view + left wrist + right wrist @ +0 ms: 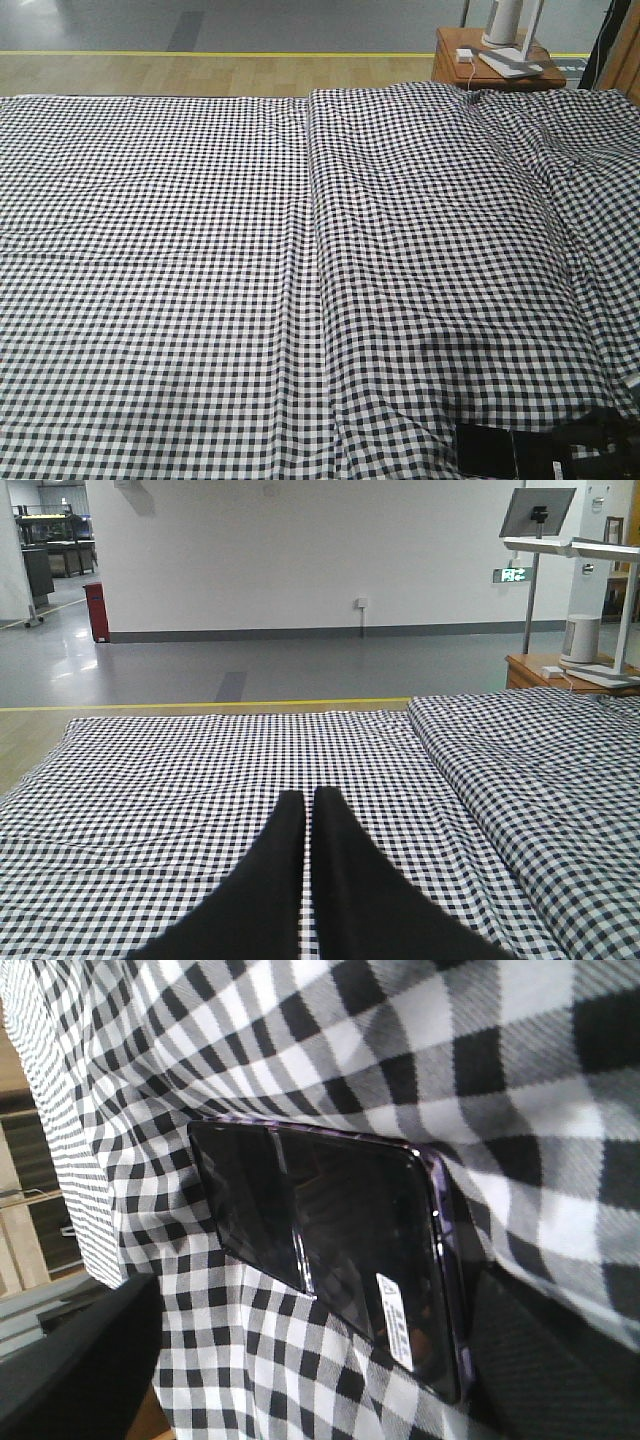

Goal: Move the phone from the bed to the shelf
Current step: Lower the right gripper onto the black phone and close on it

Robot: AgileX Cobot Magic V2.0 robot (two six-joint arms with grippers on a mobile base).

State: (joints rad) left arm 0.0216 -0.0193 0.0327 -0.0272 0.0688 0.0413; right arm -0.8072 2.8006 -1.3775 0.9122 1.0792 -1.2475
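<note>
The phone (485,450), a glossy black slab, lies flat on the bed (200,250) near its front right corner. In the right wrist view the phone (330,1250) shows a seam across its middle, a small white sticker and a purplish edge. My right gripper (310,1350) is open low over the phone's near end; one finger (540,1360) is close beside the phone's edge and the other (70,1370) is far off to the left. My left gripper (306,802) hovers shut over the checked sheet, holding nothing. The shelf is in the far left background of the left wrist view.
A lengthwise fold ridge (312,250) runs down the middle of the sheet. A reddish-brown side table (480,62) with a white lamp base stands behind the far right corner. Grey floor with a yellow line (200,705) lies beyond the bed.
</note>
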